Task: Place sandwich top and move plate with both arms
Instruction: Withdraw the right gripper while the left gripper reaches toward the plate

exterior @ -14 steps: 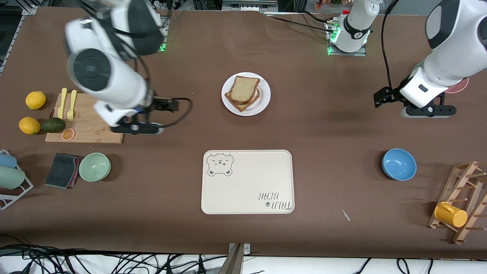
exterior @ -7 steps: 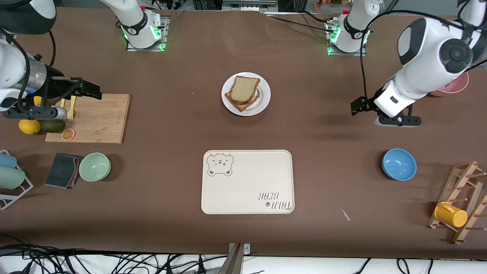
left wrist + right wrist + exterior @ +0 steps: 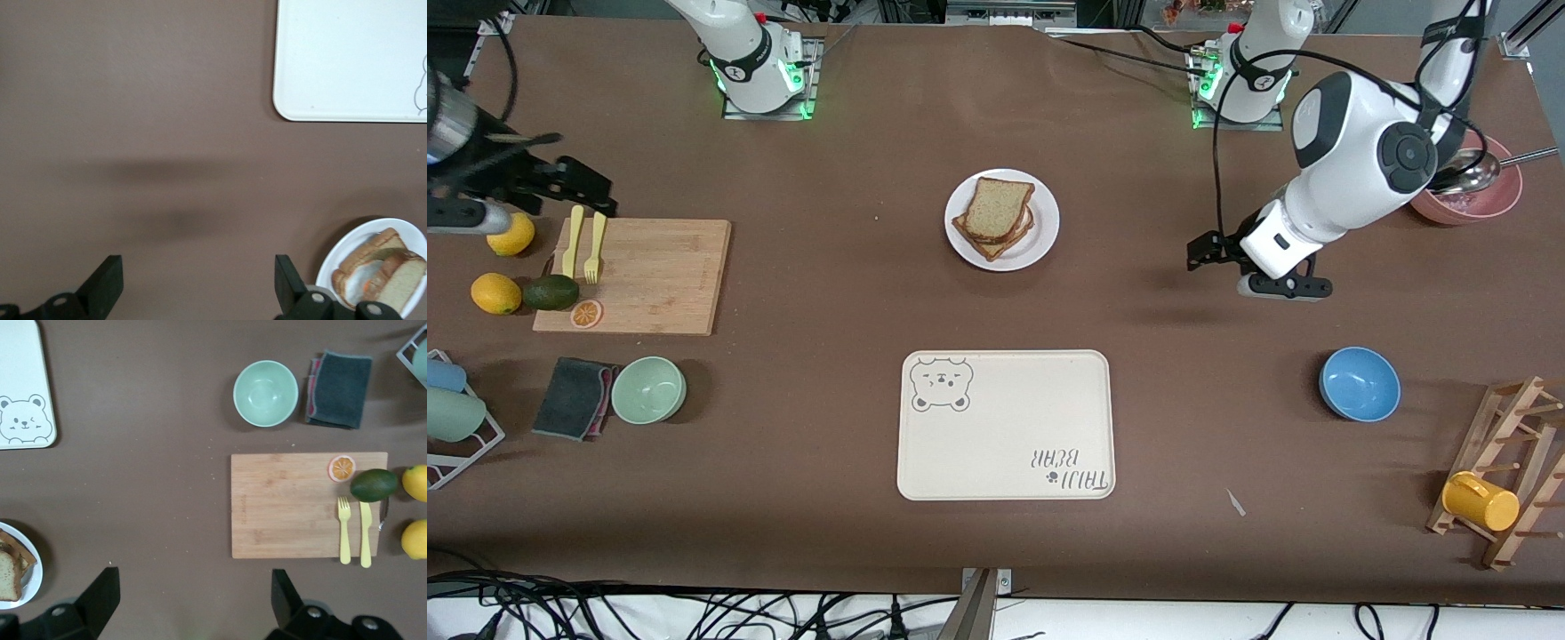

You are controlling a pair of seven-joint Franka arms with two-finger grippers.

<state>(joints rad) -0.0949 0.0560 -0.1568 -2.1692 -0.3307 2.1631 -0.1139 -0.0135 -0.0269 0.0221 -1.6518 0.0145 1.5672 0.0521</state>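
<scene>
The white plate [image 3: 1044,233] sits mid-table and holds a stacked sandwich. The sandwich top [image 3: 999,205], a plain brown slice, lies on the stack. My left gripper [image 3: 1282,287] is open and empty, over bare table beside the plate toward the left arm's end. The left wrist view shows its fingers [image 3: 107,288] spread, with the plate [image 3: 352,243] and sandwich [image 3: 390,275] at the edge. My right gripper [image 3: 467,216] is open and empty, high over bare table between the plate and the cutting board. The right wrist view shows the plate's rim [image 3: 35,577].
A cream bear tray [image 3: 1005,425] lies nearer the camera than the plate. A cutting board [image 3: 649,280] with fork and knife, an avocado and lemons are at the right arm's end, beside a green bowl [image 3: 648,389] and cloth [image 3: 574,397]. A blue bowl [image 3: 1359,383], pink bowl [image 3: 1467,200] and mug rack [image 3: 1507,471] are at the left arm's end.
The right arm rose and swung back toward its own end of the table. The left arm moved in toward the plate. The sandwich and plate did not move.
</scene>
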